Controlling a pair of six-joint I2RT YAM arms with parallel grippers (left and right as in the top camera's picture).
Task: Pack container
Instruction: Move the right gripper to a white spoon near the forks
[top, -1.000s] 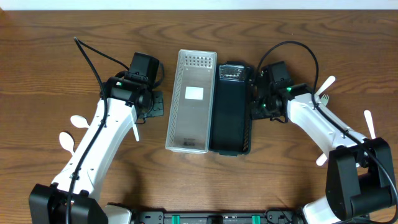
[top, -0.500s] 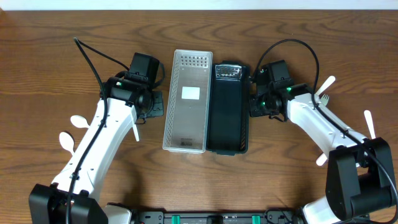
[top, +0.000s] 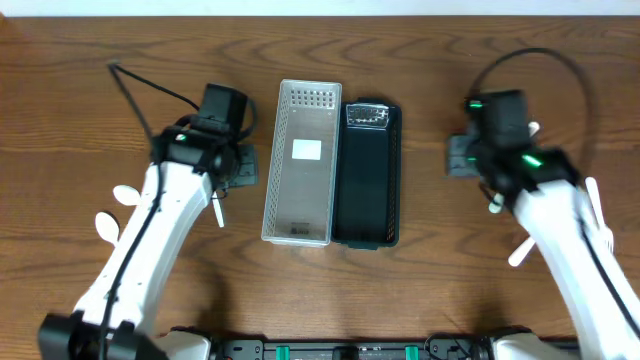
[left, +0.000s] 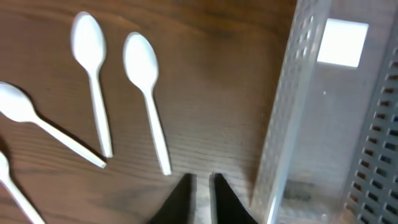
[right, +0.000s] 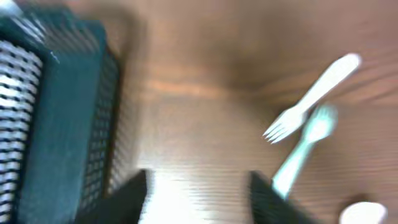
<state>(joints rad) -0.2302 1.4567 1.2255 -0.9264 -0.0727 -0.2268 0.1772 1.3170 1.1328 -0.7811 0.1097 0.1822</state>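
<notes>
White perforated plastic basket (left: 323, 112) seen right of left pincer (left: 200, 183), pressed together. Black mesh basket (right: 56, 106) seen left of right pincer (right: 196, 186), spread. Brown wood-grain table (top: 80, 80) underneath.

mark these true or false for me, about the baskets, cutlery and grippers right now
1. The clear basket sits right beside the black basket. True.
2. The spoons are packed in the clear basket. False: they lie on the table beside it.
3. The right gripper is open. True.
4. The left gripper holds a spoon. False: it is shut and holds nothing.
</notes>
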